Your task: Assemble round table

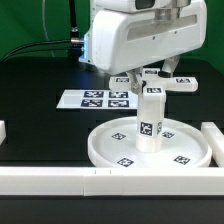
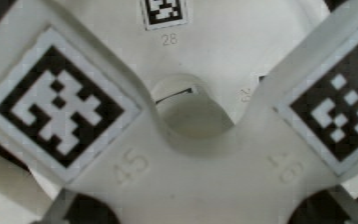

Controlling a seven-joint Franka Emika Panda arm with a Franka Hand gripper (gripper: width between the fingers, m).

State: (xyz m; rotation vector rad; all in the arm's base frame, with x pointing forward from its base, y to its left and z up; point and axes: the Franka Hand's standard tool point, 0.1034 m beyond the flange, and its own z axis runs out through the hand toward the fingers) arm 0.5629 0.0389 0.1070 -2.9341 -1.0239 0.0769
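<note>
The round table's large white disc (image 1: 100, 150) lies flat near the front, with small square tags on it. The tagged white post (image 1: 150, 120) stands upright in its central hub. Raised above the post is a white tagged part with spreading arms (image 1: 180, 82). My gripper (image 1: 143, 76) holds this part, its fingers partly visible below the hand. In the wrist view the part (image 2: 176, 80) fills the picture very close up, with a rounded notch between two arms and two large tags.
The marker board (image 1: 95, 98) lies to the exterior view's left of the gripper. White border rails run along the front (image 1: 50, 180), the exterior view's right (image 1: 215, 140) and the exterior view's left edge (image 1: 3, 130). Black cables hang behind the arm.
</note>
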